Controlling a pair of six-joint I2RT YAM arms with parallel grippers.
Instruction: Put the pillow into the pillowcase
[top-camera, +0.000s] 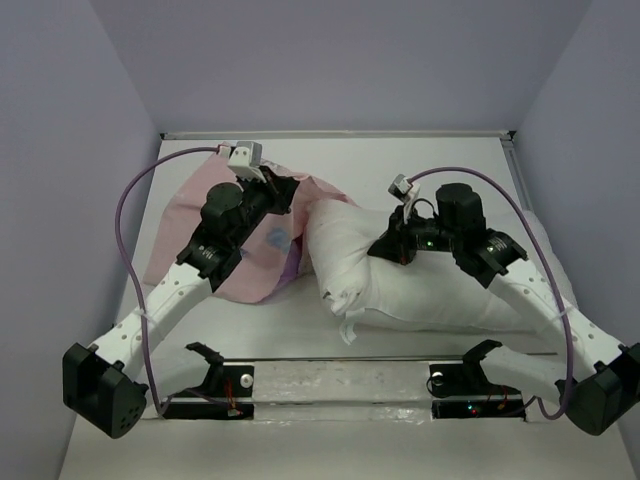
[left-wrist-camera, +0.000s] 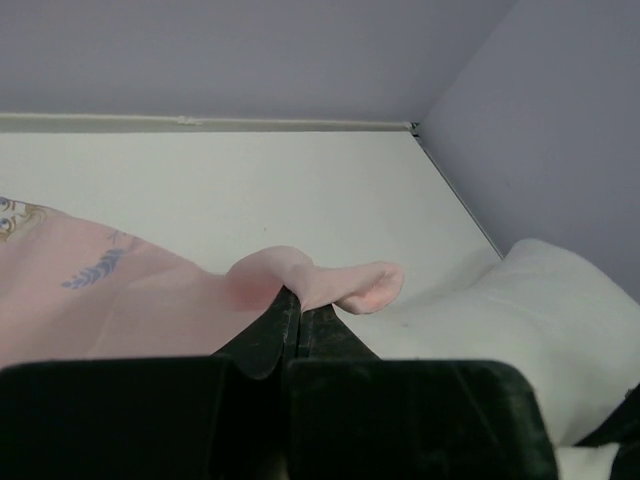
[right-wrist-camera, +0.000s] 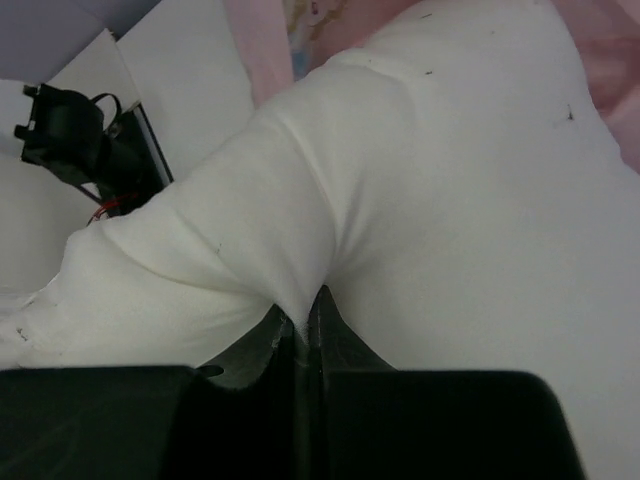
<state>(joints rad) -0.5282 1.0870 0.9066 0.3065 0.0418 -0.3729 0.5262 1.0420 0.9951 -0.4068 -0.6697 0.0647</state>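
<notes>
Now the left gripper (left-wrist-camera: 297, 318) pinches the pillowcase (top-camera: 262, 268) hem left of centre; the right gripper (right-wrist-camera: 300, 315) clamps the pillow (top-camera: 430, 295) at centre-right. Best to lift the hem clear, then feed a corner in.

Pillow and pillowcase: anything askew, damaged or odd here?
Nothing looks damaged or spilled. The pillow is puckered into a deep crease where the right tool pinches it, and a few dark specks dot its fabric. The pillowcase lies rumpled, its edge curled over where the left tool pinches it.
</notes>
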